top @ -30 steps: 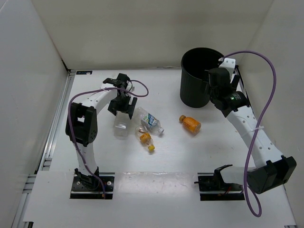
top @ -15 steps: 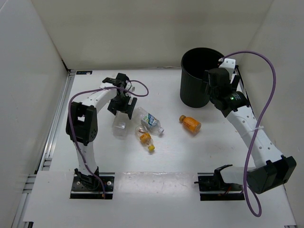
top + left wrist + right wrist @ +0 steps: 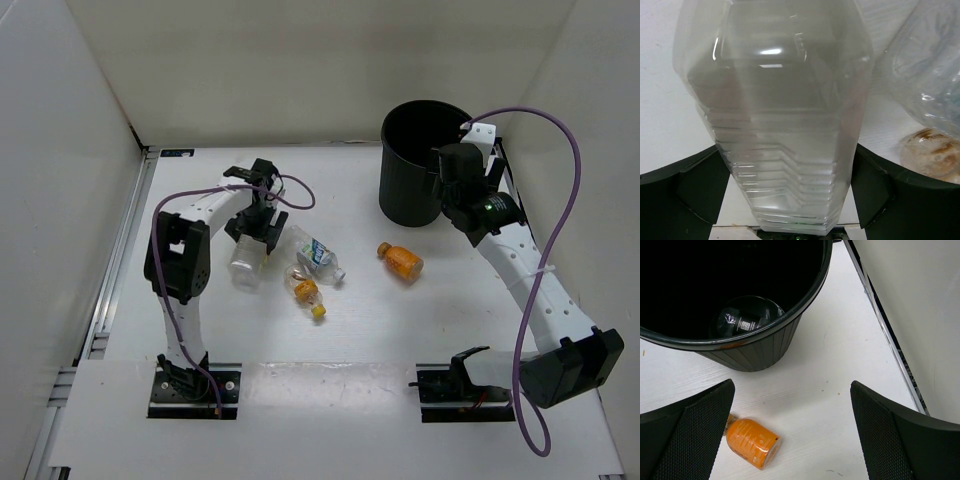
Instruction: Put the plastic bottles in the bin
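Observation:
My left gripper point(image 3: 252, 228) is just starting to close on a large clear ribbed bottle point(image 3: 244, 264), which fills the left wrist view point(image 3: 780, 125) between both fingers; its label is hidden. A clear bottle with a blue-white label point(image 3: 316, 255) lies just to its right. A small clear bottle with a yellow cap point(image 3: 308, 293) lies below that one. The small orange bottle point(image 3: 402, 261) lies mid-table and also shows in the right wrist view point(image 3: 751, 442). The black bin point(image 3: 392, 190) stands at the back right. My right gripper point(image 3: 452, 205) is open and empty, beside the bin's right wall and above the orange bottle.
White walls close the table at the back and on both sides. A metal rail point(image 3: 120, 260) runs along the left edge, another point(image 3: 890, 345) along the right behind the bin. Purple cables loop over both arms. A dark round shape point(image 3: 745, 315) shows inside the bin.
My left gripper has moved in over the large clear bottle and shifted slightly left; the bottle's free end has swung left with it. The right arm has not moved.

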